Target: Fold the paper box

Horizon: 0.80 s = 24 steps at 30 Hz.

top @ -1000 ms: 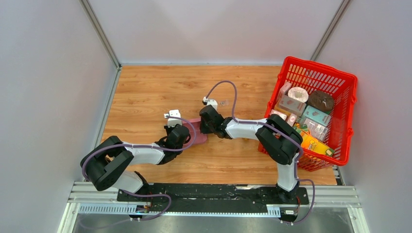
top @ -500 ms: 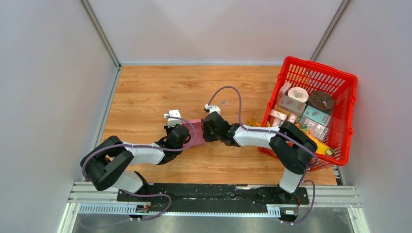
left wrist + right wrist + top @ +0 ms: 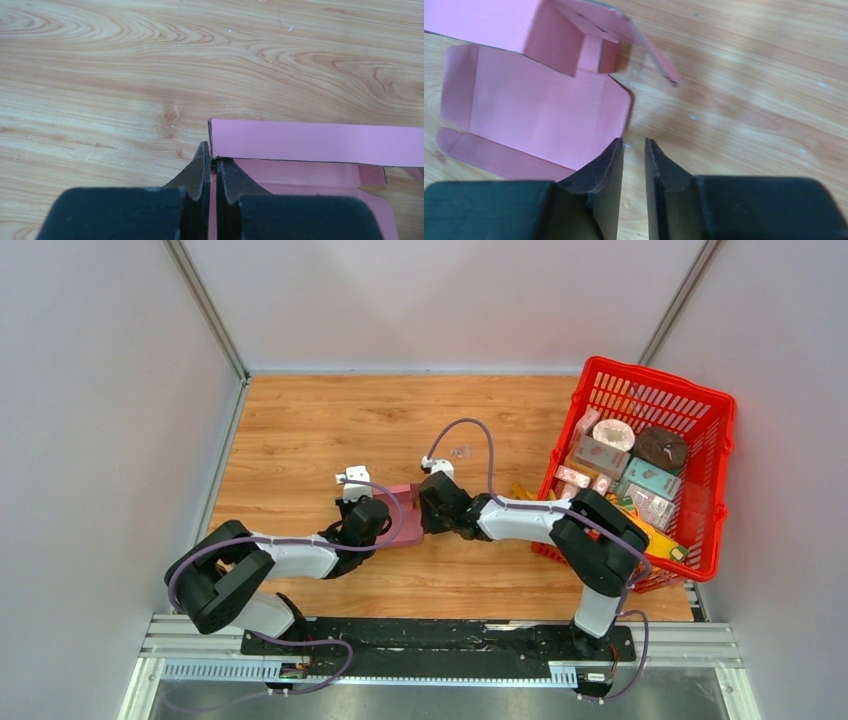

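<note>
grip first: the left gripper (image 3: 212, 159) has its two dark fingers pressed almost together, with a thin strip of pink card pinched in the slit between them. it is clamped on the paper box (image 3: 310, 142), at the corner where one long wall of the box stands upright from the flat panel. that wall runs off from the fingertips toward the right edge of the left wrist view, and a flat panel with a notched flap lies below it.

the right gripper (image 3: 634, 142) stands a little open. a narrow gap shows between its fingers (image 3: 606, 165), and only bare wood is seen through that gap, so it holds nothing. its left fingertip sits just at the edge of the box's flat panel, though actual contact cannot be judged. the box is spread ahead of and beside that fingertip, partly formed, with one end folded up into a small pocket and a loose flap tilting out over the table (image 3: 300, 420).

from above, the box lies between the two grippers, well apart from the red basket (image 3: 660, 383), on the left arm's side of it.
</note>
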Available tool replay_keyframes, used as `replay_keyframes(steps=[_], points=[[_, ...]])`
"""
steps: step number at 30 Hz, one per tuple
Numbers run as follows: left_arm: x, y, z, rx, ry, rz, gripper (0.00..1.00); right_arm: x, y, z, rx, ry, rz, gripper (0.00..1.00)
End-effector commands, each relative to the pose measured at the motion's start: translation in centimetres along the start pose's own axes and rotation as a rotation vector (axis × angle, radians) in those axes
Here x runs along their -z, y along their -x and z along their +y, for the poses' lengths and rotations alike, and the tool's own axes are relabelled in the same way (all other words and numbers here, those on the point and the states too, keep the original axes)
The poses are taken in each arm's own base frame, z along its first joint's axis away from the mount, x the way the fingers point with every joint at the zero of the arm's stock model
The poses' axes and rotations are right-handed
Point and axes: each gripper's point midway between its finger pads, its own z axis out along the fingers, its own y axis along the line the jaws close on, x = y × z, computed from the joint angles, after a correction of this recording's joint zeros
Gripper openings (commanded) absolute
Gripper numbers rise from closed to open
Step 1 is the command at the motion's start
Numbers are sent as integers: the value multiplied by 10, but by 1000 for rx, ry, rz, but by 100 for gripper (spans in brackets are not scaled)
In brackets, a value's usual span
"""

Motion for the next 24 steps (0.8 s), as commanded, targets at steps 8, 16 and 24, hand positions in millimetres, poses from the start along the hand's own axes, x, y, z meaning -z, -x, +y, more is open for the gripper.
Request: replay_keyframes(steps=[8, 16, 24], points=[[3, -22, 1, -53, -21, 72, 0, 41, 63, -28, 156, 10, -97, 39], [3, -21, 1, -54, -23, 72, 0, 19, 79, 1, 229, 126, -117, 40], [2, -23, -3, -54, -35, 79, 0, 12, 86, 17, 191, 102, -122, 8]])
